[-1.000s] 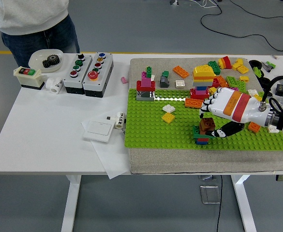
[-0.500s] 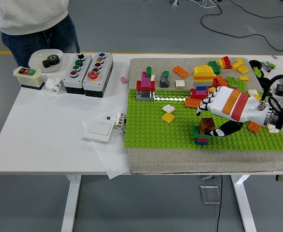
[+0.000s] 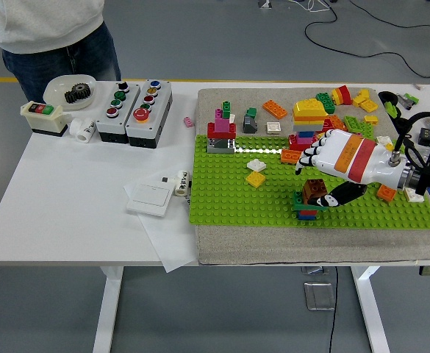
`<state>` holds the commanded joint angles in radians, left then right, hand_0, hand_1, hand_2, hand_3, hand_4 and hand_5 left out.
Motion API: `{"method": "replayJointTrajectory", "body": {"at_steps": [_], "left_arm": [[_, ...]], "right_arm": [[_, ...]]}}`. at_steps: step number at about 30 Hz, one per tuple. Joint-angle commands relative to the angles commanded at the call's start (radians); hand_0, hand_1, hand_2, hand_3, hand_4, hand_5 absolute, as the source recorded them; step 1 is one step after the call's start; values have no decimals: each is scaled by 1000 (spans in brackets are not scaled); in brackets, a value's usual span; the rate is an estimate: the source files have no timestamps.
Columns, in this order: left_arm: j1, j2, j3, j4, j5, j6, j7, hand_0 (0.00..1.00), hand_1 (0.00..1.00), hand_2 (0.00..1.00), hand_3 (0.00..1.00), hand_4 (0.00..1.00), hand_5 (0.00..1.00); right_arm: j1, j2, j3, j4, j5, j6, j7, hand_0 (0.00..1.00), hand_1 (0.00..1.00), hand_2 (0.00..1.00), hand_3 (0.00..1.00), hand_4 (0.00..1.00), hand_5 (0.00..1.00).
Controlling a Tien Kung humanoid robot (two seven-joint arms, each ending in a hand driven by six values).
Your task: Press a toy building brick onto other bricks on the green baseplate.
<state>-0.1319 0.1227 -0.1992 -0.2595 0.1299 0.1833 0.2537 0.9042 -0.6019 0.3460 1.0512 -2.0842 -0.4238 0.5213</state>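
Green baseplate (image 3: 229,195) lies on a grey mat on the white table (image 3: 67,213). Right hand (image 3: 339,158) hovers over the plate, fingers spread, thumb beside the brown brick (image 3: 314,189), holding nothing. Brown brick sits atop a small stack (image 3: 308,206) near the plate's front. Judgement: brick is light, rigid, slippery plastic; grip its side walls, press flat from above.

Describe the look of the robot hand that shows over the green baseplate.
The right hand has a white shell crossed by an orange band and a red band near the wrist. Its fingers are white with black joints, and the thumb is black with white patches. A silver cuff joins it to a black arm with looping black cables. No left hand shows.
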Motion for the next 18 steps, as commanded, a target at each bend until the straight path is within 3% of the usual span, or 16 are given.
{"method": "replayJointTrajectory", "body": {"at_steps": [18], "left_arm": [[-3,1,2,0,-1,-2,0,455,573,725,765,791,814]], "right_arm": [[3,10,5,-3,2,-1,3,343,462,630,639,873,540]]}}
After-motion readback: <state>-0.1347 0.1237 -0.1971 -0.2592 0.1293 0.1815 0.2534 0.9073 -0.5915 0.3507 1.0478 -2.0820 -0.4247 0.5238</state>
